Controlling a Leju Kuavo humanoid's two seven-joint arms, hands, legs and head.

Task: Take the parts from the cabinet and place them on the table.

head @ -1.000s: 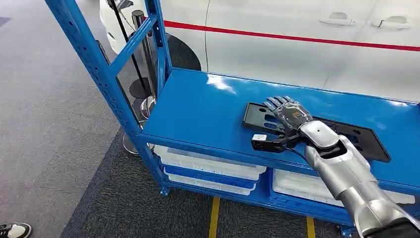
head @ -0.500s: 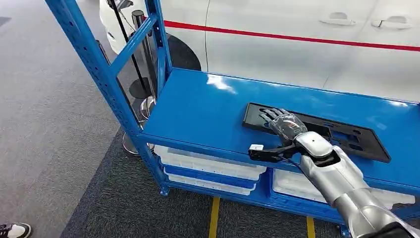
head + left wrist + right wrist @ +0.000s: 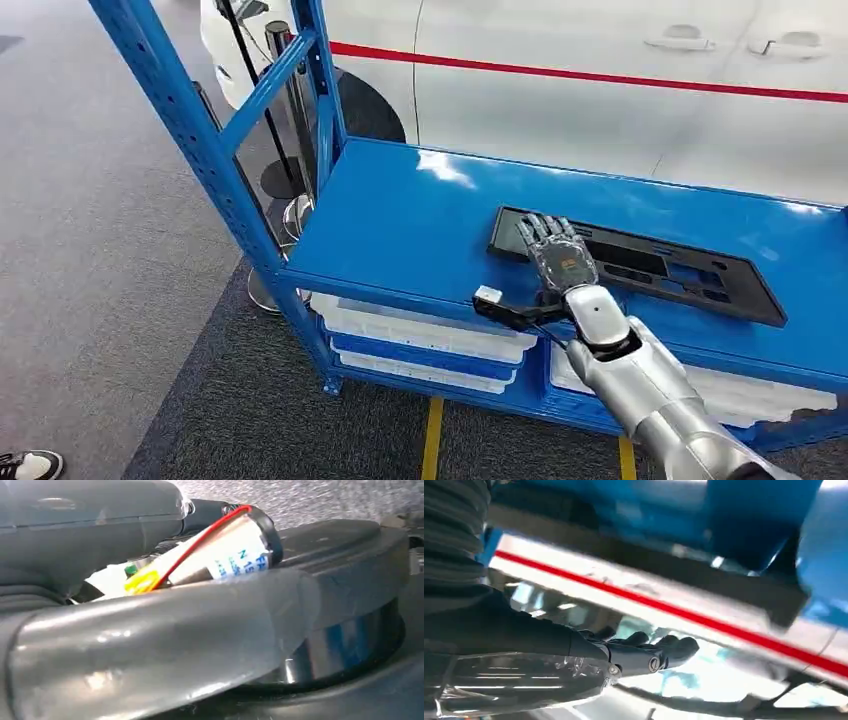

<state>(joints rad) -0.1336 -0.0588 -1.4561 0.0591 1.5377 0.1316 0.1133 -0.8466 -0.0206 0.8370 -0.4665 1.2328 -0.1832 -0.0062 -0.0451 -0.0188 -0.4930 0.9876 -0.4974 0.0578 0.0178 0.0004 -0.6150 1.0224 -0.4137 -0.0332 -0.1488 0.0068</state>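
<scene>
A flat black part (image 3: 680,275) with several cutouts lies on the blue cabinet shelf (image 3: 410,225), near its front right. My right hand (image 3: 560,258) reaches in from below over the part's left end. Its fingers are stretched out and apart, lying flat on or just above the part, and they grip nothing. In the right wrist view the same hand (image 3: 634,652) shows straight dark fingers, with the part (image 3: 704,577) as a blurred dark band against the blue shelf. My left hand (image 3: 150,645) appears as a grey blur in the left wrist view, and its fingers cannot be made out.
A white car (image 3: 600,90) with a red stripe stands right behind the cabinet. Blue frame posts (image 3: 190,130) rise at the shelf's left end. White bins (image 3: 420,335) sit on the lower shelf. Stanchion bases (image 3: 290,215) stand left of the cabinet. A person's shoe (image 3: 30,465) shows on the carpet.
My right hand has slid left along the black part and back toward the shelf's front edge, now over the part's left end. The part has not moved.
</scene>
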